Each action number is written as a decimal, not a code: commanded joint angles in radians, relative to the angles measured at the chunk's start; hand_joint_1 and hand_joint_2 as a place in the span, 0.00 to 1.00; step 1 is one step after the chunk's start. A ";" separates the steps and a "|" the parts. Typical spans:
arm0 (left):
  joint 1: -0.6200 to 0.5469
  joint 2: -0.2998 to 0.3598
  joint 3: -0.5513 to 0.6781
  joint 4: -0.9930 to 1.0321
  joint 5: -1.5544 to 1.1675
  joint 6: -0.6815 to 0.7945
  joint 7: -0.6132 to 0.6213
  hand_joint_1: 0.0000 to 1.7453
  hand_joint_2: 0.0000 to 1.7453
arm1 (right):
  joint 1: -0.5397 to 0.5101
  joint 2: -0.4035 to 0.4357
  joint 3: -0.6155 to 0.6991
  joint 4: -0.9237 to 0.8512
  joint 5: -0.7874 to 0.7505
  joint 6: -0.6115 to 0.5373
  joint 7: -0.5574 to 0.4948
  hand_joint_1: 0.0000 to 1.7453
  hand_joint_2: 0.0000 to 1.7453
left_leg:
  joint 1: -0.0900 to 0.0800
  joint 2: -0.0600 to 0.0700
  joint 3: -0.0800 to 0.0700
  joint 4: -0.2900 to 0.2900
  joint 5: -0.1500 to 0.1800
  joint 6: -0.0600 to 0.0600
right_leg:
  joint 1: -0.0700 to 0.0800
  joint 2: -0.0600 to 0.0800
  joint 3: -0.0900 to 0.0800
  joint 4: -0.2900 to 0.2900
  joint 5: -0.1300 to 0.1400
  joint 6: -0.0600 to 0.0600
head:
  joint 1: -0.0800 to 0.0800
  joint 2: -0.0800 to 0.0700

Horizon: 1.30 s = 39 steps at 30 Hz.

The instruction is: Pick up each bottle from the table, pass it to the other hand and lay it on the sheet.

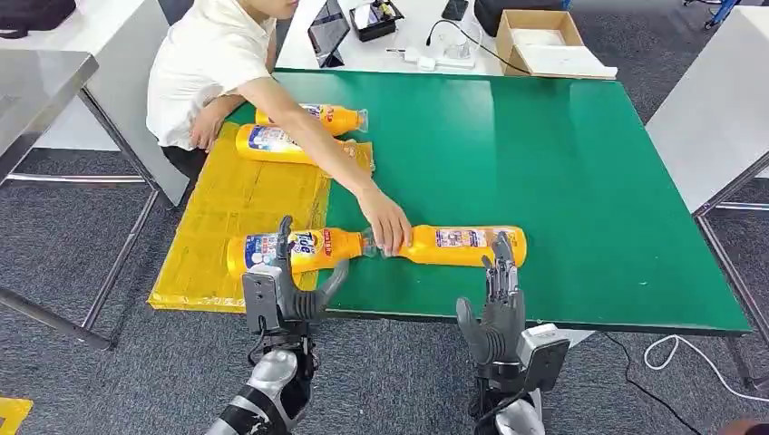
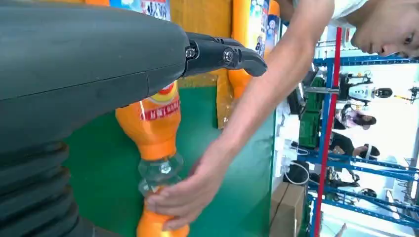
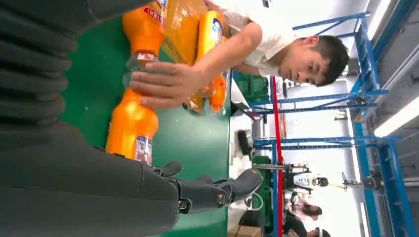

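While a person's hand (image 1: 388, 227) rests on the neck of a glossy orange plastic bottle (image 1: 464, 245) lying on the matte green table (image 1: 562, 181), we hold our left hand (image 1: 283, 290) and right hand (image 1: 497, 313) empty at the near edge, fingers apart. Another bottle (image 1: 295, 250) lies across the crinkled yellow sheet (image 1: 227, 208), with two more bottles (image 1: 290, 134) at its far end.
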 commanded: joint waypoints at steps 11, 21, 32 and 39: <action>-0.004 0.050 -0.119 -0.122 0.020 0.131 -0.059 0.00 1.00 | -0.083 -0.137 0.026 0.069 0.493 -0.399 -0.042 0.00 1.00 | 0.001 0.001 0.004 0.000 -0.002 -0.001 | 0.001 0.001 0.005 0.000 -0.001 -0.002 | 0.000 0.000; 0.028 0.058 -0.113 -0.131 0.008 0.082 -0.025 0.00 1.00 | -0.137 -0.160 0.051 0.237 0.665 -0.525 0.025 0.00 1.00 | 0.000 0.002 0.003 -0.002 -0.001 -0.001 | 0.001 0.001 0.004 -0.001 0.000 -0.002 | 0.000 0.000; 0.026 0.058 -0.113 -0.132 0.007 0.082 -0.025 0.00 1.00 | -0.137 -0.159 0.051 0.236 0.665 -0.525 0.025 0.00 1.00 | 0.001 0.002 0.005 -0.001 -0.002 -0.002 | 0.001 0.002 0.006 -0.001 -0.001 -0.002 | 0.000 0.000; 0.043 0.083 -0.120 -0.156 -0.064 0.056 -0.004 0.00 1.00 | -0.208 -0.191 0.002 0.415 1.004 -0.561 0.131 0.00 1.00 | 0.000 0.002 0.004 -0.002 -0.001 -0.001 | 0.000 0.002 0.004 -0.002 0.000 -0.001 | 0.000 0.000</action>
